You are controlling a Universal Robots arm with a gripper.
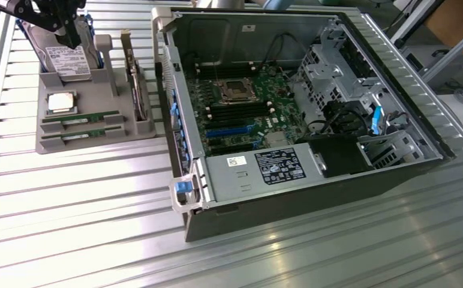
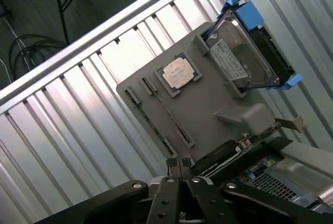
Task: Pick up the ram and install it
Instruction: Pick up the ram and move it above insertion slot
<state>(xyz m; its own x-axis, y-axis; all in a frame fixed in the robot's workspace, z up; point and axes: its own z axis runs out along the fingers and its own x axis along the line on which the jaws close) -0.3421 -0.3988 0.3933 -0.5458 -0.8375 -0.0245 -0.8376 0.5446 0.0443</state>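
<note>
Two ram sticks, long thin green boards with white labels, lie in slots at the front of a grey holder: one ram stick and a second ram stick just in front of it. In the wrist view they show edge-on as the ram stick and its neighbour. My gripper hangs over the back of the holder, above the hard drive, apart from the ram. In the wrist view the gripper is shut with nothing between its fingers.
The holder also carries a square silver processor and an upright card. The open computer case lies to the exterior view's right, with the motherboard's black memory slots, a power supply and drive cages.
</note>
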